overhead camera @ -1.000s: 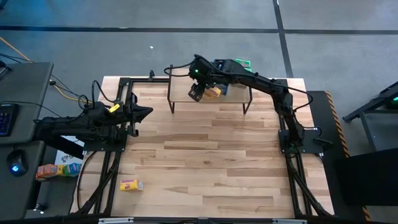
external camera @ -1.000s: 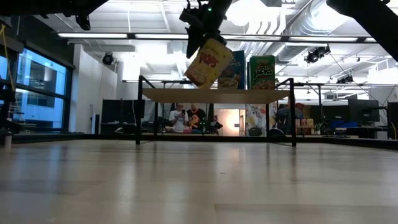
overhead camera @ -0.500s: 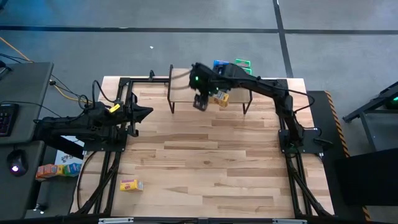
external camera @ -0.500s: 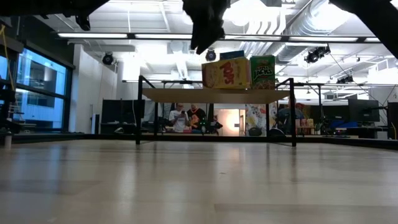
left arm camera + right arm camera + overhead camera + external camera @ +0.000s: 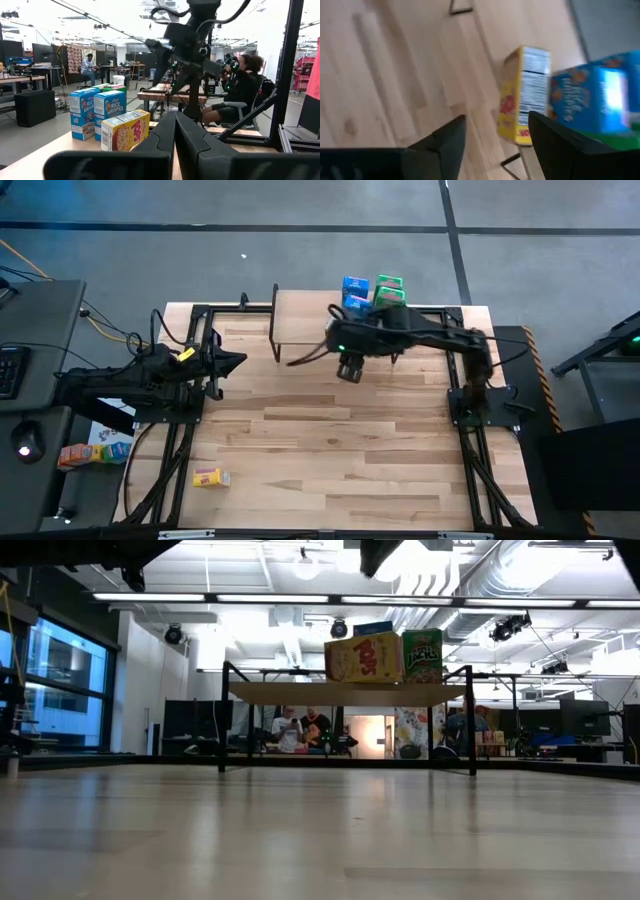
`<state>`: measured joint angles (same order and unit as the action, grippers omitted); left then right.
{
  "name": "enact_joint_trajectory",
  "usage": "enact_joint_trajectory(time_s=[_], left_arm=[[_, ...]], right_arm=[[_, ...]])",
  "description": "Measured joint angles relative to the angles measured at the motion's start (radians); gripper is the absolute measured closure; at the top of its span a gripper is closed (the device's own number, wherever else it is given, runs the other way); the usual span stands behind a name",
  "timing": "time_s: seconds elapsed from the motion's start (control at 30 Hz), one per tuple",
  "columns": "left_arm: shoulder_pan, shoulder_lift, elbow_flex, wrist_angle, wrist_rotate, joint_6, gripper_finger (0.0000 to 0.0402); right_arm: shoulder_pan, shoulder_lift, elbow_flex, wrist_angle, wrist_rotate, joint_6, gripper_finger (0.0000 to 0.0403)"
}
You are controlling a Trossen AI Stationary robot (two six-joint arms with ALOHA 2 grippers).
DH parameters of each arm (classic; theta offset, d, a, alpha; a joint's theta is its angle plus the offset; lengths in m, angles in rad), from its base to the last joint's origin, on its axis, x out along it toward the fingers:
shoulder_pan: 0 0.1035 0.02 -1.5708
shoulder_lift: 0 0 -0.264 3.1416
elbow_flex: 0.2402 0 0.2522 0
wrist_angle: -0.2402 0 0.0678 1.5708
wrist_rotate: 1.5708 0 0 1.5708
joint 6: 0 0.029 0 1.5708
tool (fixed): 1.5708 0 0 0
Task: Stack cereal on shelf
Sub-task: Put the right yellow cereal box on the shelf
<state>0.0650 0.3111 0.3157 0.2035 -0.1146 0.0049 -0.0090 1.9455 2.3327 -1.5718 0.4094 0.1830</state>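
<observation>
The shelf [image 5: 345,693] stands at the table's far edge, and its bare left part shows in the high view [image 5: 300,315]. A yellow cereal box [image 5: 363,658] lies on its long side on the shelf top, next to an upright green box [image 5: 422,655], with a blue box [image 5: 373,628] behind. The high view shows the blue box [image 5: 355,288] and the green box [image 5: 388,288]; my right arm hides the yellow one there. My right gripper [image 5: 348,368] is open and empty, above the table just near of the shelf; its wrist view shows the yellow box [image 5: 522,95] ahead of the gripper [image 5: 495,140]. My left gripper [image 5: 232,361] is shut and waits at the table's left.
A second yellow box [image 5: 210,476] lies on the table near its front left corner. More small boxes [image 5: 85,452] lie off the table at the left. Black frame rails [image 5: 180,430] run along both sides. People sit in the room behind the shelf [image 5: 300,728].
My right gripper has let go of the yellow box and drawn back from the shelf toward the table's near and right edges. The box, which hung tilted below the fingers above the shelf, now lies on its long side on the shelf top beside the green box.
</observation>
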Motion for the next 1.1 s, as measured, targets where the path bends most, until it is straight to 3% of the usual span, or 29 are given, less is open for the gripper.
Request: enact_joint_trajectory(time_s=[0.17,0.33,0.47,0.63,0.73,0.9,1.1], left_arm=[[0.000,0.000,0.000,-0.001,0.000,-0.002,0.0402],[0.000,0.000,0.000,-0.006,0.000,-0.021,0.0401],[0.000,0.000,0.000,-0.005,0.000,-0.012,0.0401],[0.000,0.000,0.000,-0.004,-0.001,-0.003,0.0401],[0.000,0.000,0.000,-0.004,-0.001,-0.003,0.0402],[0.000,0.000,0.000,-0.001,-0.001,-0.002,0.0402],[0.000,0.000,0.000,0.005,-0.002,-0.001,0.0402]], right_arm=[[0.067,-0.147,-0.223,0.073,0.091,0.077,0.0199],[0.088,-0.345,-0.638,0.273,0.109,0.132,0.0198],[0.085,-0.514,-0.939,0.525,0.087,0.128,0.0198],[0.058,-0.710,-1.245,0.849,0.142,0.093,0.0198],[0.015,-0.792,-1.416,1.091,0.116,0.043,0.0198],[-0.060,-0.844,-1.591,1.399,0.057,-0.067,0.0199],[-0.127,-0.840,-1.629,1.487,-0.029,-0.100,0.0199]])
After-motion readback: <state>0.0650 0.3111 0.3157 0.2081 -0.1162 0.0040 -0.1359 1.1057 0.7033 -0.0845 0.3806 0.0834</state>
